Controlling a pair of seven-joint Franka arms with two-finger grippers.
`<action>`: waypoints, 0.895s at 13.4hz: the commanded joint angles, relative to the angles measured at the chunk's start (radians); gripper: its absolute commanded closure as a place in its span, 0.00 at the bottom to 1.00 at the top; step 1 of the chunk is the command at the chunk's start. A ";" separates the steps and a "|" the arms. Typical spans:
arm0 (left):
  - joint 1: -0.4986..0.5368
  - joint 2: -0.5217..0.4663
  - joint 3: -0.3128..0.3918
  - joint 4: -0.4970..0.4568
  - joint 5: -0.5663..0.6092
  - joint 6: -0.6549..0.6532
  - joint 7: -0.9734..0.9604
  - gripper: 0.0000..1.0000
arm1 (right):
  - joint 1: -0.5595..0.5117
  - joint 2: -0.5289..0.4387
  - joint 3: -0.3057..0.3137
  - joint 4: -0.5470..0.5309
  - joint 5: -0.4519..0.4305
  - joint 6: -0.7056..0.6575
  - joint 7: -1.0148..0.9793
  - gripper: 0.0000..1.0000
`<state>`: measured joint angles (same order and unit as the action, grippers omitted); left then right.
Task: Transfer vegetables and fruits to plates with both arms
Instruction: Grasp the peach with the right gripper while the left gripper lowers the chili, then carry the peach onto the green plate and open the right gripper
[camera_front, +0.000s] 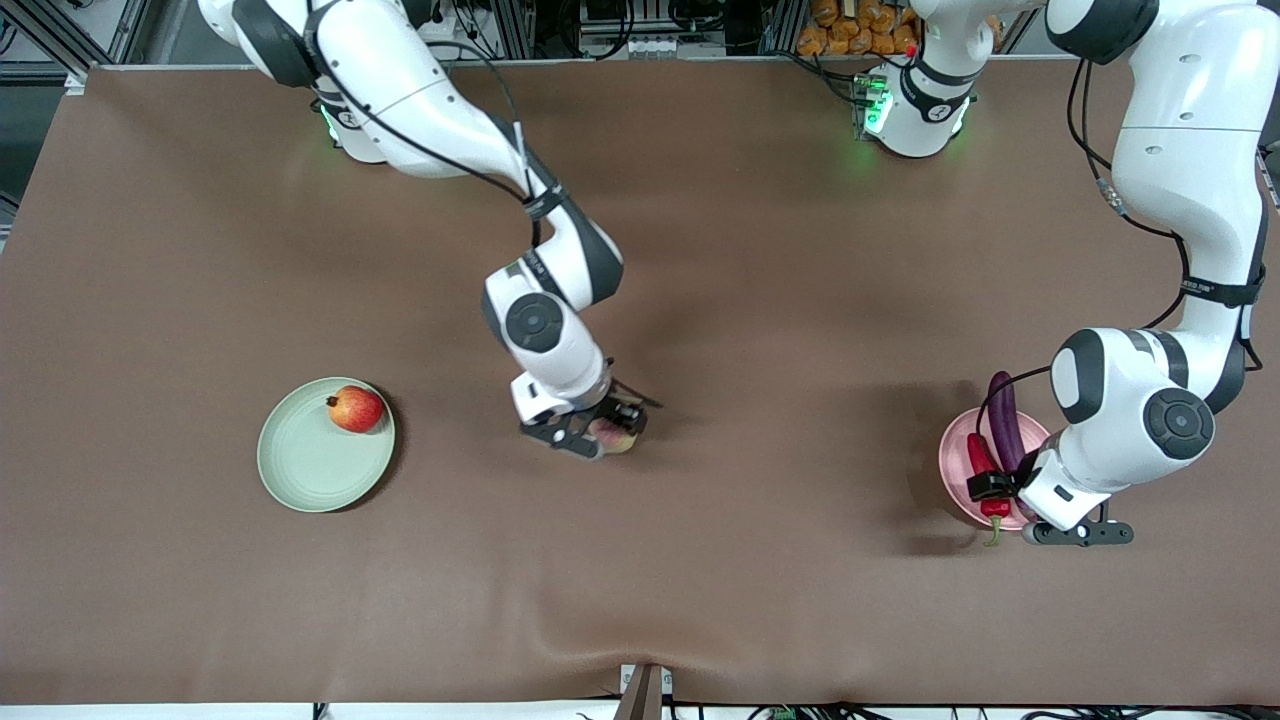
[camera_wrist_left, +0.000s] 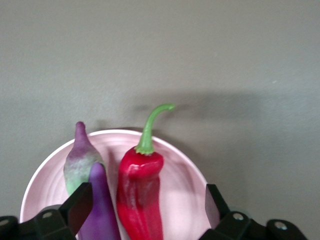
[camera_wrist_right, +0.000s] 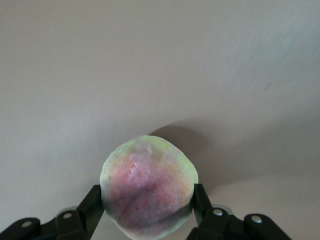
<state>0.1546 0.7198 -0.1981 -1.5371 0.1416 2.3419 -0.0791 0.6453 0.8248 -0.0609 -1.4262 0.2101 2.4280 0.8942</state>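
Note:
My right gripper (camera_front: 603, 437) is shut on the round pale yellow-green fruit blushed pink (camera_front: 617, 438), low at the table's middle. In the right wrist view both fingers press the fruit's (camera_wrist_right: 148, 187) sides. My left gripper (camera_front: 990, 488) is open just over the pale pink plate (camera_front: 955, 455). The purple eggplant (camera_front: 1003, 415) and the red chili (camera_front: 984, 475) lie on that plate. In the left wrist view the chili (camera_wrist_left: 140, 190) lies between the open fingers (camera_wrist_left: 79, 206), with the eggplant (camera_wrist_left: 80, 162) beside it on the plate (camera_wrist_left: 185, 172). The red pomegranate-like fruit (camera_front: 355, 408) sits on the pale green plate (camera_front: 310, 465).
The brown table cover (camera_front: 760, 300) stretches between the two plates. The green plate is toward the right arm's end, the pink plate toward the left arm's end. Both arm bases stand at the table's edge farthest from the front camera.

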 joint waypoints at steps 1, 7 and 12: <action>-0.001 -0.043 -0.018 -0.008 -0.037 -0.007 -0.013 0.00 | -0.116 -0.079 0.019 0.012 -0.018 -0.145 -0.010 0.77; -0.004 -0.071 -0.063 -0.006 -0.080 -0.036 -0.059 0.00 | -0.355 -0.222 0.016 -0.017 -0.024 -0.427 -0.425 0.74; -0.009 -0.111 -0.098 -0.005 -0.067 -0.081 -0.125 0.00 | -0.583 -0.265 0.021 -0.092 -0.014 -0.530 -0.948 0.74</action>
<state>0.1455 0.6631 -0.2971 -1.5258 0.0754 2.3087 -0.1937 0.1363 0.6021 -0.0687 -1.4546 0.2056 1.9209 0.0965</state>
